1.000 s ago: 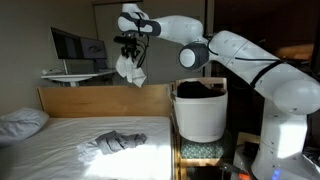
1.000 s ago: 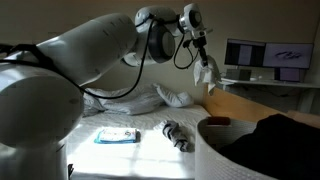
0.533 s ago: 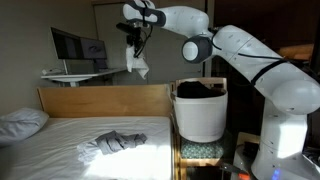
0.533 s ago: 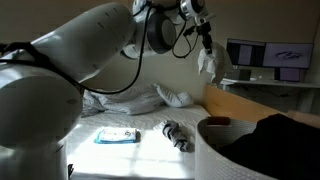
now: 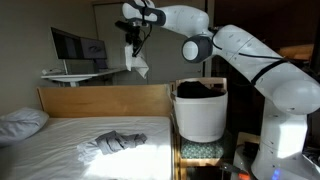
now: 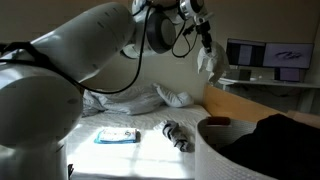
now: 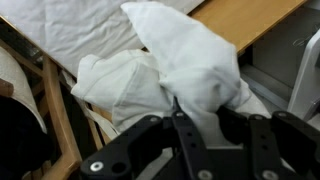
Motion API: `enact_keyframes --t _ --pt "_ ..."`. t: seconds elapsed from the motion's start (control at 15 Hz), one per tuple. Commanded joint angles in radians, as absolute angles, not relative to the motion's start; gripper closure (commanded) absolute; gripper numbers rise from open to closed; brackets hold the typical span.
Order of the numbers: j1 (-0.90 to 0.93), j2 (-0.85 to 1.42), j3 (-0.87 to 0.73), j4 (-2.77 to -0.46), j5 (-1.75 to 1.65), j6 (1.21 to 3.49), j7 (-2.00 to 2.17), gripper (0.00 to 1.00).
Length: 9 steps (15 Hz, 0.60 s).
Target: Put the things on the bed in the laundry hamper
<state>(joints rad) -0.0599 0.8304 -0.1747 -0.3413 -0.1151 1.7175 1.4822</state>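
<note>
Gripper [image 5: 132,44]: clenched on white garment [image 5: 137,67]. The garment hangs straight down beneath it, long axis vertical, high above the bed [image 5: 100,100]. Far below: grey garment [image 5: 115,141] lying on the sheet. Below and aside: hamper [image 5: 200,118], black garment [image 5: 200,88] inside.

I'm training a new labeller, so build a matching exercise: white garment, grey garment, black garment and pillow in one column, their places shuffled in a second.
1 white garment
2 grey garment
3 black garment
4 pillow

A in the laundry hamper
B at one end of the bed
C hanging from the claw
D lying mid-sheet

Pairs: 1-C, 2-D, 3-A, 4-B
</note>
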Motion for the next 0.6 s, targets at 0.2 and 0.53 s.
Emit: enact_keyframes --t 0.2,0.53 --pt "-0.073 0.681 -0.174 -0.335 -0.108 1.872 1.621 0.89" --pt "-0.154 0.53 -0.182 -0.329 -0.099 1.849 1.743 0.89"
